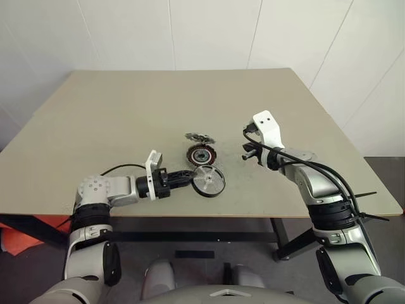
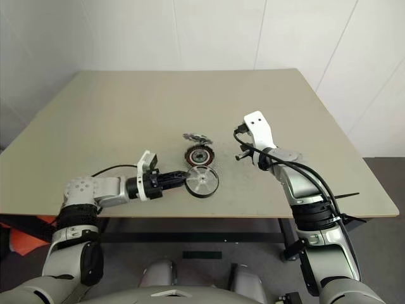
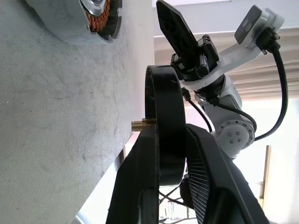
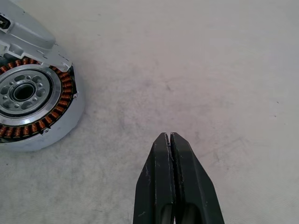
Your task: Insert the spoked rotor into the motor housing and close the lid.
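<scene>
Carrying the spoked rotor (image 1: 208, 181) roughly level in its left hand (image 1: 190, 178), it should lay it flat over the motor housing (image 1: 201, 154) just beyond on the worktop (image 1: 126, 120) (right hand (image 4: 170, 154) pinched shut, empty).

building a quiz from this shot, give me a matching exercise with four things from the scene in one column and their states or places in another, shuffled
Things:
1. spoked rotor
2. motor housing
3. left gripper
4. right gripper

States or places:
A. fingers pressed together on nothing, over bare table
B. lying on the table, copper windings showing
C. held roughly level by its rim, near the table's front edge
D. shut on a silver wheel

Pairs: 1-C, 2-B, 3-D, 4-A
</scene>
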Controlling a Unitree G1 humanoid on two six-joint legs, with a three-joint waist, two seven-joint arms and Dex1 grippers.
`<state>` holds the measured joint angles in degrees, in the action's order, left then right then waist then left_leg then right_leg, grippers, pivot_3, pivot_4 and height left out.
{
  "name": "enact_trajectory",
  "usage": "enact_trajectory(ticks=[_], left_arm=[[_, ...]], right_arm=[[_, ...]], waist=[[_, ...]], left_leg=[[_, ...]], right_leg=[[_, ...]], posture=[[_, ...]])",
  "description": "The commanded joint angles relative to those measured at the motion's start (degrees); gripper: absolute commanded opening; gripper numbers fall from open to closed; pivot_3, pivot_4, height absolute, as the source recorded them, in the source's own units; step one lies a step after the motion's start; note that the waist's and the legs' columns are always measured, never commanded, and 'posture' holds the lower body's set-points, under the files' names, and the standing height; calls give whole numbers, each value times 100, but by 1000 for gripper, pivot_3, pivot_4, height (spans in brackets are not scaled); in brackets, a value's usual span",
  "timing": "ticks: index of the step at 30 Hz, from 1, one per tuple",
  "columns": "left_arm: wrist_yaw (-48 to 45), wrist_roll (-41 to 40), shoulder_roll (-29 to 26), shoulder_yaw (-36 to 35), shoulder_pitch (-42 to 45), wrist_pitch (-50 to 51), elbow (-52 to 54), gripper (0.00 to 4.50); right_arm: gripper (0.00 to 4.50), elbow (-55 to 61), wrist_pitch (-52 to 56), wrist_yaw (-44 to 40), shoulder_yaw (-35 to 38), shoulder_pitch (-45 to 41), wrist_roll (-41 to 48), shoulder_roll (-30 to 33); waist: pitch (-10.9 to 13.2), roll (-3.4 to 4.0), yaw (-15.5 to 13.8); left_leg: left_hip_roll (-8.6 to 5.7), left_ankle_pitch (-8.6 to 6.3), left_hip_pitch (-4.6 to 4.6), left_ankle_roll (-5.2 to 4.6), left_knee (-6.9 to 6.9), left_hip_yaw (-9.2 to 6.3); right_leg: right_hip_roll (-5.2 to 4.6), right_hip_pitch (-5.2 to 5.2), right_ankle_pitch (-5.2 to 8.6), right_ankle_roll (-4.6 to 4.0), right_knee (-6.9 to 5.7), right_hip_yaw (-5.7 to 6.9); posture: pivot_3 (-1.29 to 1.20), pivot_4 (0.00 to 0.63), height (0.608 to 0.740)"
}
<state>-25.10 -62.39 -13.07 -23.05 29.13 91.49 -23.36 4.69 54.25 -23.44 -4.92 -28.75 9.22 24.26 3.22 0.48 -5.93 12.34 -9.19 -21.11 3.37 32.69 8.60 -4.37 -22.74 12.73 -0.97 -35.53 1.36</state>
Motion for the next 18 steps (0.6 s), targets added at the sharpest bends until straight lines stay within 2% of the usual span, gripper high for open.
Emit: enact_trajectory(ticks=[1, 18], left_arm=[[-171, 94, 43, -77, 258, -314, -119, 801], [-90, 233, 684, -339, 620, -1181, -461, 801]], right_arm=[[0, 267, -53, 33, 80, -60, 8, -8], [0, 158, -110, -11, -63, -35, -47, -31]], waist=[[0, 0, 2], [1, -1, -9]], left_leg=[[0, 0, 0, 0, 0, 0], [-4, 0, -2, 0, 1, -1]], right_leg=[[0, 0, 0, 0, 0, 0], [-3, 3, -1, -1, 4, 1]], posture=[[0, 0, 740], [0, 0, 740]])
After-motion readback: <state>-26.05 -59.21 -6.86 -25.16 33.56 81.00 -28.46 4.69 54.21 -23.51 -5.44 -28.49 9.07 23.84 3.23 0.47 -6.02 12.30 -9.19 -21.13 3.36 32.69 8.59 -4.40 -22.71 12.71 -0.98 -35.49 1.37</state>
